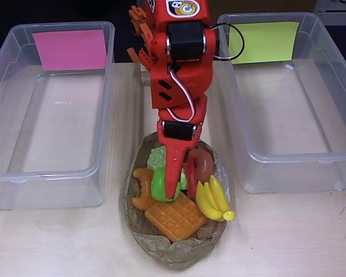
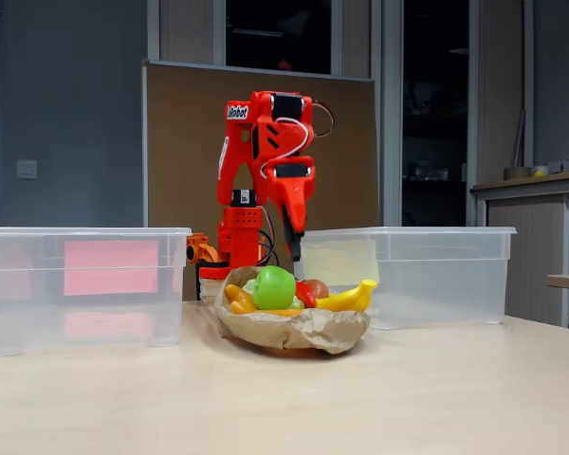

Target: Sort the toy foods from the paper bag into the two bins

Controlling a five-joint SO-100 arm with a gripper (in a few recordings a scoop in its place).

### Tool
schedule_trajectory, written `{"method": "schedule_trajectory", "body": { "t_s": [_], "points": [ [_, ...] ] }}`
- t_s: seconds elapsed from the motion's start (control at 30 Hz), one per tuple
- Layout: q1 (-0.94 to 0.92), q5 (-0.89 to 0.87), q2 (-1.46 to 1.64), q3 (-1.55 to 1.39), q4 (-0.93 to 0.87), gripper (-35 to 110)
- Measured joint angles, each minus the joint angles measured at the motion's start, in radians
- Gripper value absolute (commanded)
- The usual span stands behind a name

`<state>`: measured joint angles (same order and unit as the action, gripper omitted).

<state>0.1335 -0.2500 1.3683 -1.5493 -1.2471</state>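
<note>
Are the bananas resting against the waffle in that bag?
Touching. The overhead view shows the bananas lying against the waffle's right edge, no gap between them.

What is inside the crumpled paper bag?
The paper bag holds a waffle, bananas, green apple and croissant. The gripper covers the toys beneath it.

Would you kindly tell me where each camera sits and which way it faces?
Overhead view: above the table, looking down at a slant on the paper bag of toy foods between two bins; the red arm reaches down-frame, its claw at the green apple.
Fixed view: at table height in front, facing the arm's base and the room behind.
Both show bag, bins, apple, yellow bananas.
</note>
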Motion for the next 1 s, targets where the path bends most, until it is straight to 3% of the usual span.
{"method": "schedule_trajectory", "body": {
  "t_s": [0.27,0.67,1.0],
  "points": [
    [-0.046,-0.106,-0.106,0.026,-0.005,50],
    [-0.063,-0.084,-0.242,0.181,-0.015,27],
    [-0.052,-0.049,-0.258,0.304,-0.104,24]
  ]
}}
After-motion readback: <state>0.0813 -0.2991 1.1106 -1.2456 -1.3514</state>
